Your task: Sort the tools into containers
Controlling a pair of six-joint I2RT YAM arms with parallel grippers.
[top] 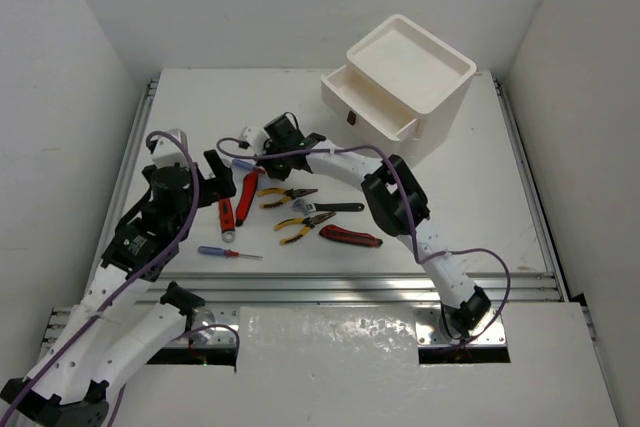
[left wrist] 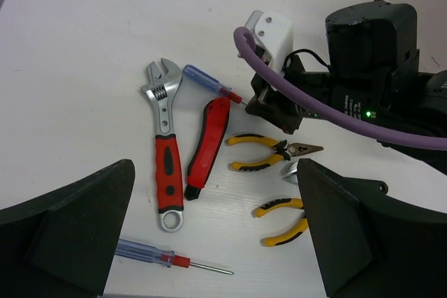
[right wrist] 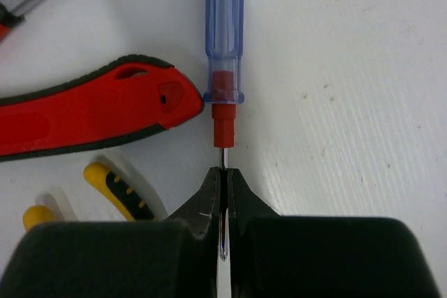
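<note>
Nearest, 1 loose screwdriver (top: 228, 252), clear blue handle, lies on the smooth white table (top: 480, 207). L gripper (left wrist: 215, 172) hangs w/ jaws wide apart, holding nothing. Mid-table: 2 yellow-grip pliers (top: 285, 194), 2 red-and-black utility knives (top: 350, 237), 1 red-handled wrench (left wrist: 167, 165), 1 black-handled wrench (top: 335, 207). R gripper (right wrist: 223, 179) is pinched tight on the thin steel shaft of a 2nd screwdriver (right wrist: 223, 26). Farthest: boxy white plastic drawer unit (top: 400, 87) w/ recessed tray top

The screwdriver (right wrist: 224, 26) shaft is hiding inside the right claw (right wrist: 223, 176), its handle running off the top edge; the knife (right wrist: 84, 111) is getting cropped left.
</note>
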